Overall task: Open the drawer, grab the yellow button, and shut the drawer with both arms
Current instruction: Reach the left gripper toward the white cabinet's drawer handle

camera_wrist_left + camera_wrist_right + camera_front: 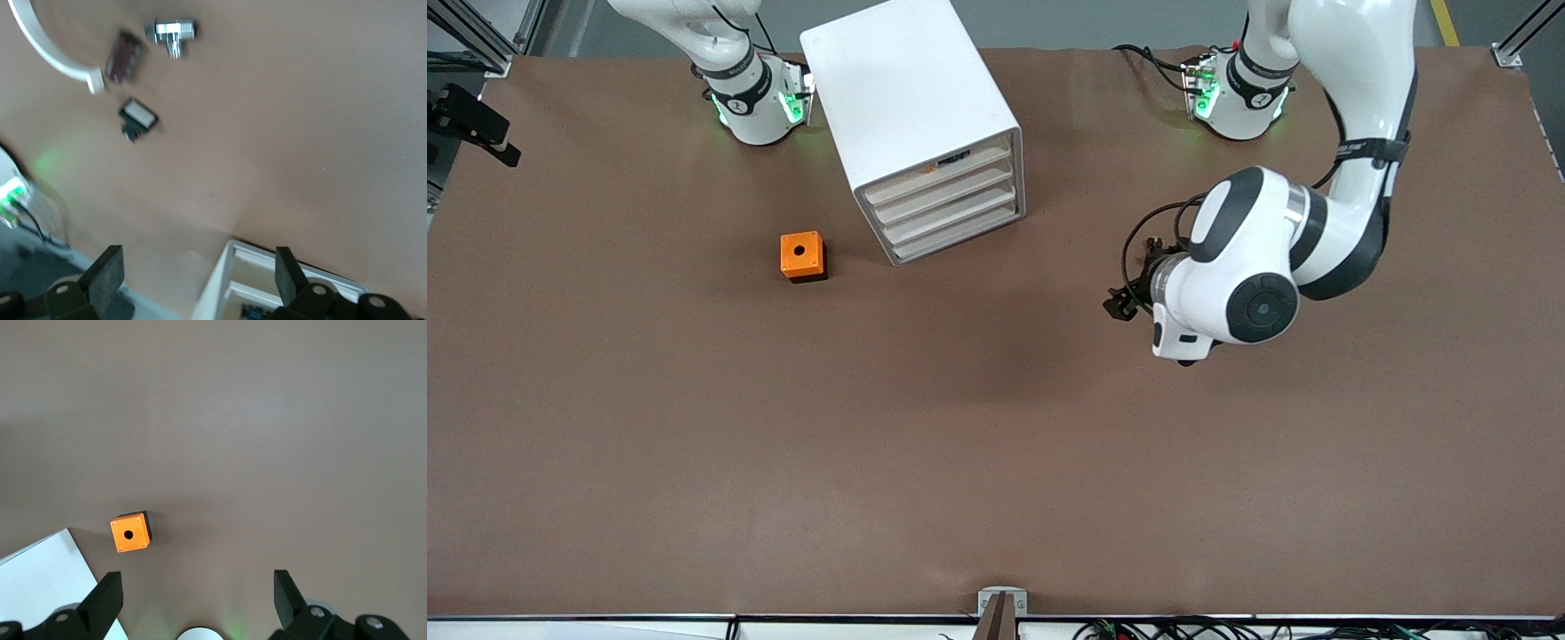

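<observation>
While both wide apart: left hand [197, 280] beside drawer [935, 174] (slightly ajar), right hand [197, 603] aloft.

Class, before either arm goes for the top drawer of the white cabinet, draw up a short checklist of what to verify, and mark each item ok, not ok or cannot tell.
1. Left gripper open, holding nothing: ok.
2. Right gripper open, holding nothing: ok.
3. Top drawer of the white cabinet pulled out: not ok, it sits in line with the lower three.
4. Button visible: cannot tell.
5. Orange cube apart from the drawer fronts: ok, it stands beside the cabinet toward the right arm's end.
</observation>
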`<state>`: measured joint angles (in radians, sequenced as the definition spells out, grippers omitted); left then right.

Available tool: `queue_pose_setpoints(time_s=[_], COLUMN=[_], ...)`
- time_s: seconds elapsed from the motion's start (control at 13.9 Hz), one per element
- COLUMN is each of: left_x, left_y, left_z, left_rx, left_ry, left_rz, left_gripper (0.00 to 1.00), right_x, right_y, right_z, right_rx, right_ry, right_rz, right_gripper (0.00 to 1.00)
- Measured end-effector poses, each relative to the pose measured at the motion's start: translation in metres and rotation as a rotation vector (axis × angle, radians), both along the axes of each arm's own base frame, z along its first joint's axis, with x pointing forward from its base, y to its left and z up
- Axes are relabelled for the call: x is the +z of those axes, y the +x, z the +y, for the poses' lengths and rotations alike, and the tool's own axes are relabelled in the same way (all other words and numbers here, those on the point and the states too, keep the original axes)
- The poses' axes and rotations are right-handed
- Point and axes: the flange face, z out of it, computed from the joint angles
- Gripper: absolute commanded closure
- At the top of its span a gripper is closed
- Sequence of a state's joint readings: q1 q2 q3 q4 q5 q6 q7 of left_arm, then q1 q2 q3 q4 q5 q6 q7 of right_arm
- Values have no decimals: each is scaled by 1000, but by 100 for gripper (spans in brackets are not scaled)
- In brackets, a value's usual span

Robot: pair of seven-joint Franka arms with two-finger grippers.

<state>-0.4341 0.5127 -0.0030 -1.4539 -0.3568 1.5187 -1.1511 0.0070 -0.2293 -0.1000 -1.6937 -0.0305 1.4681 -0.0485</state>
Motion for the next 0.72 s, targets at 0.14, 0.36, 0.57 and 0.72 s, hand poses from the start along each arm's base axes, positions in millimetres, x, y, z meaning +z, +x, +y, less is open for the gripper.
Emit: queue_pose_setpoints(time_s=[0.14,0.36,0.57,0.72], left_x=[-18,-34,-45,-53], left_y=[-10,-17,-14,-11], left_z=[-20,-47,-59,-61], left_rx=[75,218,383,472], left_ry=[43,63,67,85], left_rz=[66,164,282,366], left_gripper=[0,0,0,0], right_x=[0,0,0,-1], right_y=[0,0,0,1], right_z=[0,0,0,0], right_rx=[0,0,0,0], right_ry=[0,0,0,0], right_rz=[0,0,1,4], right_gripper=[0,0,0,0])
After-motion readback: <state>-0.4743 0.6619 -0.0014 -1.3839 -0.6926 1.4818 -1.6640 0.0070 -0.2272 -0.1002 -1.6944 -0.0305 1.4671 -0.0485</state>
